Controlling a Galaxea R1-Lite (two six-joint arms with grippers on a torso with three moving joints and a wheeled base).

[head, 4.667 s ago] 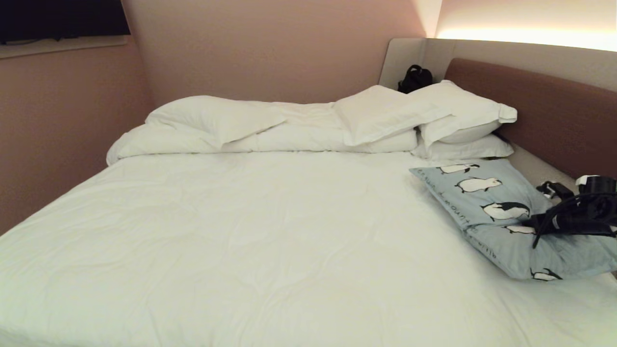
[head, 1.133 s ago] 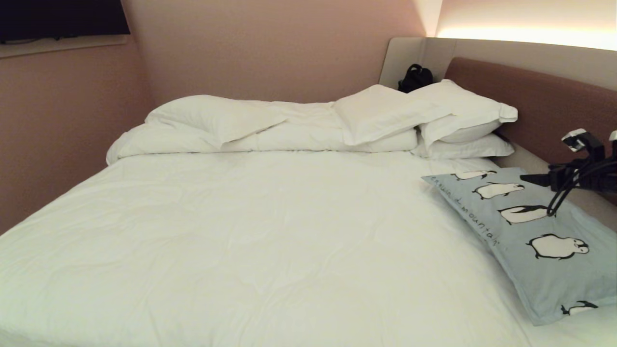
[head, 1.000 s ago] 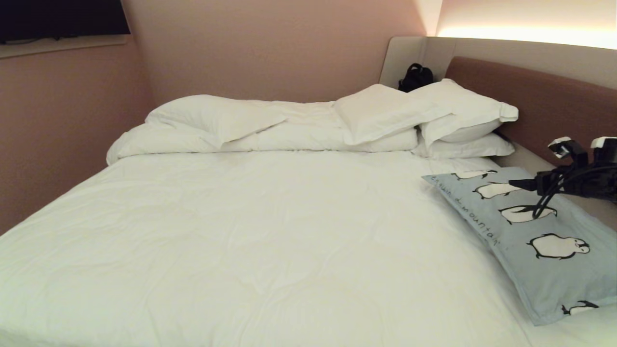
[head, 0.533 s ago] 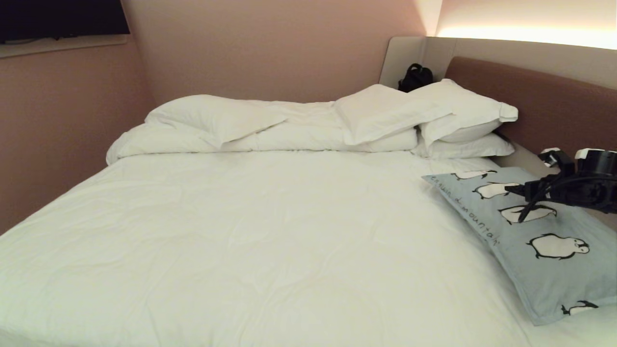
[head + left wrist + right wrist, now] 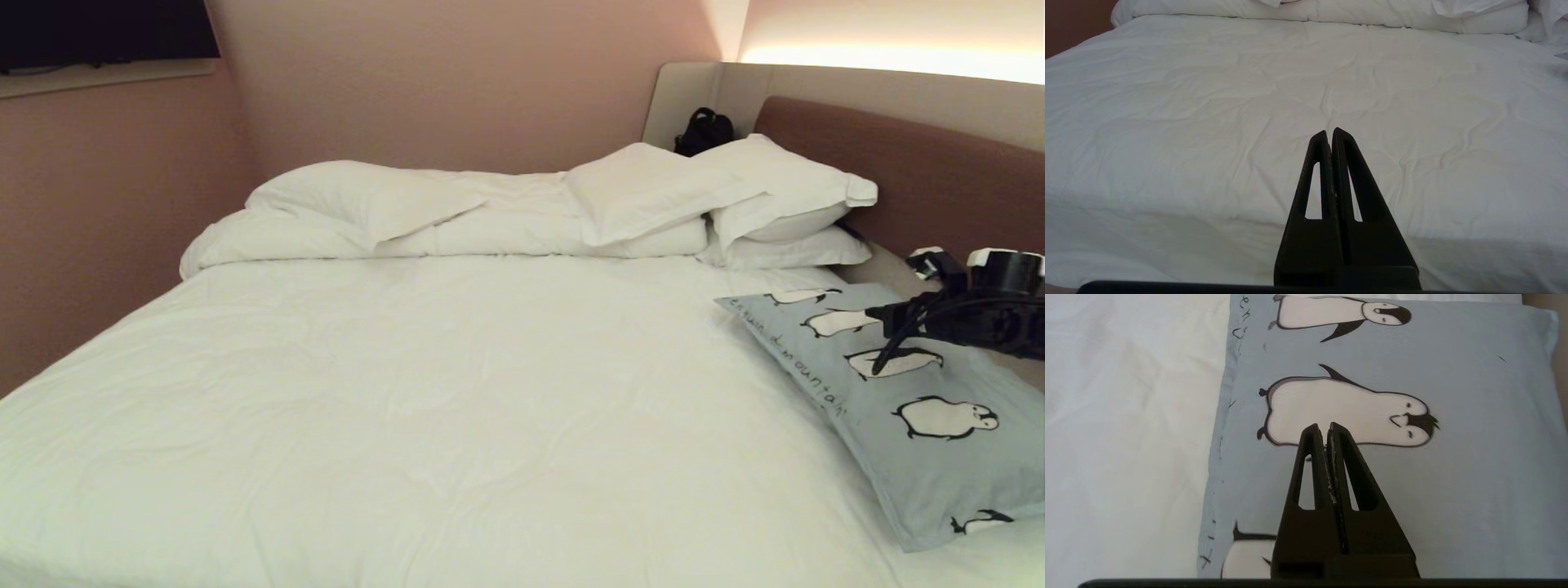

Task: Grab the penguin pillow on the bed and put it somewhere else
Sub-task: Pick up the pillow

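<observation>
The light blue penguin pillow (image 5: pixel 914 408) lies flat at the right side of the bed (image 5: pixel 457 392), close to the headboard, with its lettered edge toward the middle of the bed. My right gripper (image 5: pixel 873 313) hovers over the pillow's far half. In the right wrist view this gripper (image 5: pixel 1327 425) is shut with nothing between its fingers, and it points at a printed penguin on the pillow (image 5: pixel 1453 490). My left gripper (image 5: pixel 1329 131) is shut and empty over the white sheet (image 5: pixel 1208 102) near the bed's front edge. It is outside the head view.
A folded white duvet (image 5: pixel 457 229) and white pillows (image 5: pixel 653 192) lie along the far side of the bed. The brown headboard (image 5: pixel 922 180) runs along the right. A black bag (image 5: pixel 702 131) sits in the far corner behind the pillows.
Several seconds ago the pillow was bunched under my right gripper; it has since been let go, nearer the front, and lies flat. Over the last second the gripper has hardly moved.
</observation>
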